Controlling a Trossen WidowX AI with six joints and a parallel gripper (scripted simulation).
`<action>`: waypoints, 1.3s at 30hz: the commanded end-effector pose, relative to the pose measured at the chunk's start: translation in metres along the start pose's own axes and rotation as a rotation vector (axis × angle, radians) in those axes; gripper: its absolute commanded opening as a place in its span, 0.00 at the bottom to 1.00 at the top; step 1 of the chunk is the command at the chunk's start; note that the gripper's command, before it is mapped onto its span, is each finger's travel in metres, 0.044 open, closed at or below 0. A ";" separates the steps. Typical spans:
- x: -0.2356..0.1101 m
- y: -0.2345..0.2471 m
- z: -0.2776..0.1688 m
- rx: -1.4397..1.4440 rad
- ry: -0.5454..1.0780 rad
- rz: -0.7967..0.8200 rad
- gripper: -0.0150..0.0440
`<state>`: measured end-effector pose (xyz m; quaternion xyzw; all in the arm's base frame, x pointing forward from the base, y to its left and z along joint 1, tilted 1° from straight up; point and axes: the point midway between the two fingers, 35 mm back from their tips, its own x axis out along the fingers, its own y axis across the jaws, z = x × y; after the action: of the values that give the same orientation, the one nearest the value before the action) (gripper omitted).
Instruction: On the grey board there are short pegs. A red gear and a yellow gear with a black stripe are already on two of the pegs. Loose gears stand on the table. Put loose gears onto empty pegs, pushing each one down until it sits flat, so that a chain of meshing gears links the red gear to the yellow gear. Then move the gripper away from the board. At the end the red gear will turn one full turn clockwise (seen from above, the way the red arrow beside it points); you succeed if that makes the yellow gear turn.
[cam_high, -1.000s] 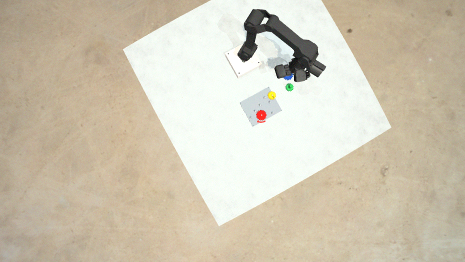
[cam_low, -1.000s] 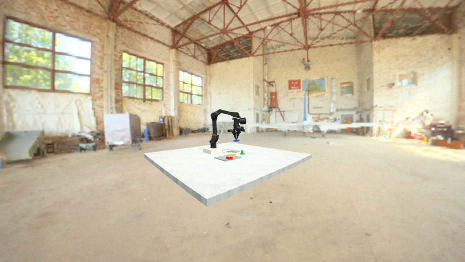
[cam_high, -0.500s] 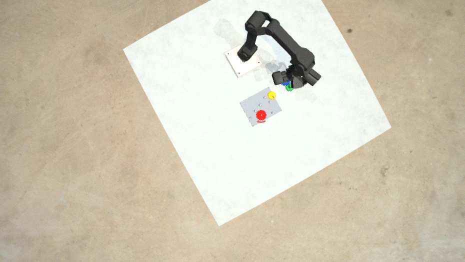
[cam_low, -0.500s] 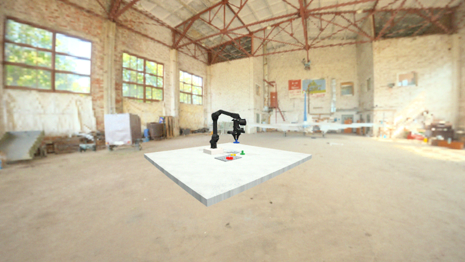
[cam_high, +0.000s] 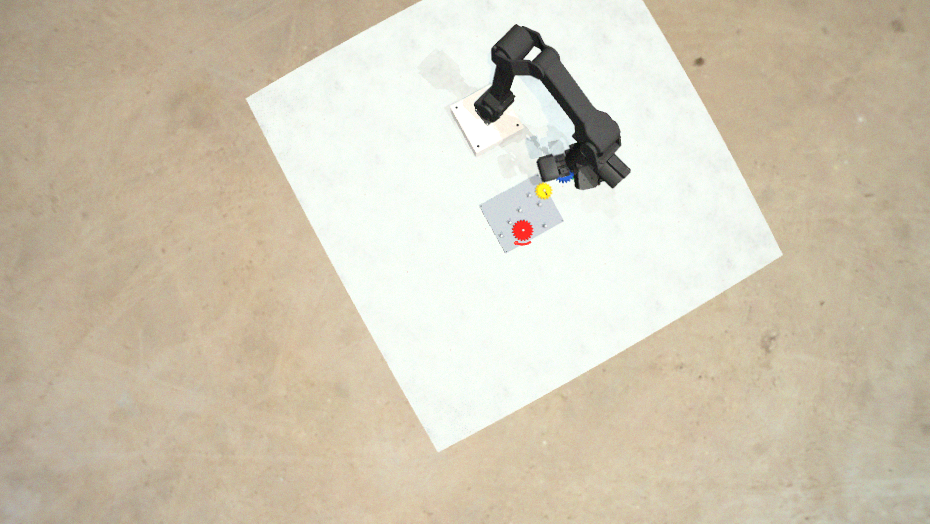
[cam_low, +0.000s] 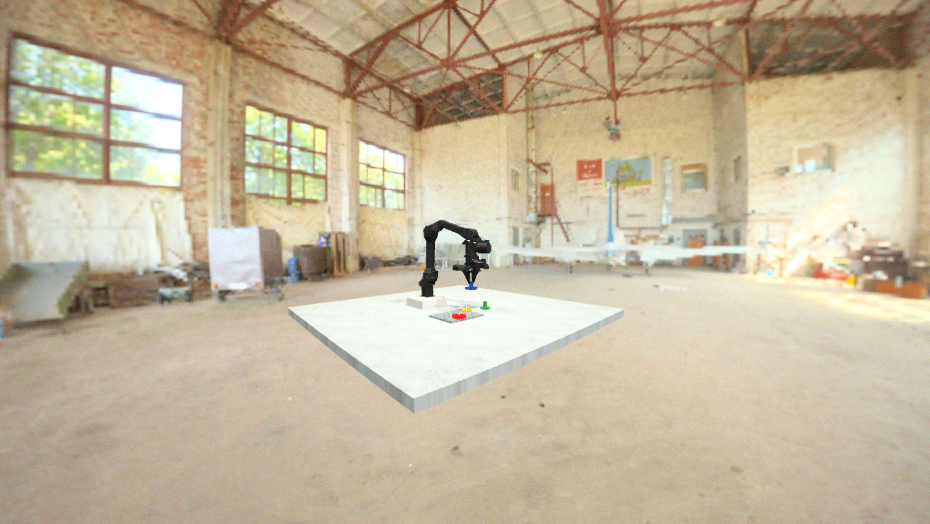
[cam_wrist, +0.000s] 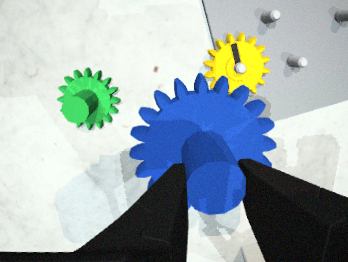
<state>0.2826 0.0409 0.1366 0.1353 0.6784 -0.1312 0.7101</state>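
Note:
My gripper (cam_wrist: 210, 172) (cam_low: 470, 280) is shut on the handle of the large blue gear (cam_wrist: 200, 120) (cam_low: 471, 286) (cam_high: 564, 177) and holds it level above the table. The grey board (cam_high: 493, 211) (cam_wrist: 305, 95) carries the red gear (cam_high: 522, 227) (cam_low: 458, 316) near one edge. The yellow gear (cam_high: 541, 190) (cam_wrist: 225, 65) (cam_low: 467, 309) with its black stripe is on a peg at the board's corner; the blue gear partly overlaps it in the wrist view. A small green gear (cam_wrist: 95, 105) (cam_low: 484, 305) stands loose on the table beside the board; the arm hides it in the top view.
Several bare pegs stand on the board, such as one peg (cam_high: 519, 210) in its middle and one peg (cam_wrist: 296, 62) near the yellow gear. A red arrow (cam_high: 522, 243) lies beside the red gear. The arm's pale base plate (cam_high: 475, 133) (cam_low: 423, 302) is near the board.

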 end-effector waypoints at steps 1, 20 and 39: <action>0.004 -0.006 0.005 0.001 0.002 -0.002 0.25; 0.018 -0.040 0.028 0.012 -0.001 -0.008 0.25; 0.033 -0.077 0.047 0.002 -0.002 -0.010 0.25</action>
<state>0.2988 -0.0433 0.1073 0.1335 0.6767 -0.1382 0.7107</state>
